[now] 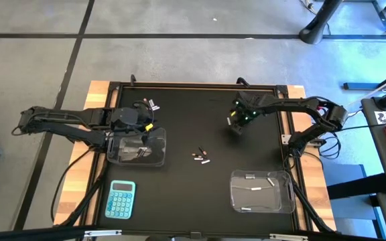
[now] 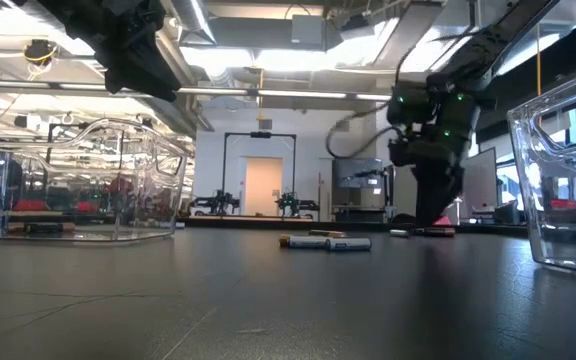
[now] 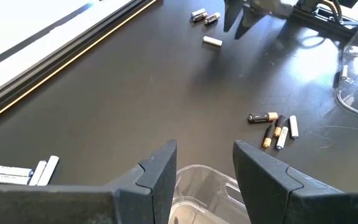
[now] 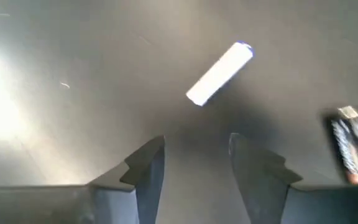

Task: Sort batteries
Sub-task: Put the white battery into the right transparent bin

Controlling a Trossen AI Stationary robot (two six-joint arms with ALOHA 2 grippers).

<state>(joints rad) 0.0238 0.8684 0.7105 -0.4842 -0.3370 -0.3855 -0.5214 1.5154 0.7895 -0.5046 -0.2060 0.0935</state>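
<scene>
Several batteries lie loose on the black mat: a mixed cluster (image 1: 201,157) at the middle, a few white ones (image 1: 151,105) at the far left, and a few by my right gripper. My right gripper (image 4: 194,149) points down, open, over the mat's far right part. A white battery (image 4: 219,73) lies flat just ahead of its fingertips, and a dark one (image 4: 347,146) lies off to one side. My left gripper (image 3: 204,155) hangs open above the left clear tub (image 1: 136,147) with nothing between its fingers.
A second clear tub (image 1: 261,191) with a few white batteries stands at the near right. A blue calculator (image 1: 120,199) lies at the near left. The mat's raised frame (image 1: 200,85) runs along the far edge. Open mat lies between the two tubs.
</scene>
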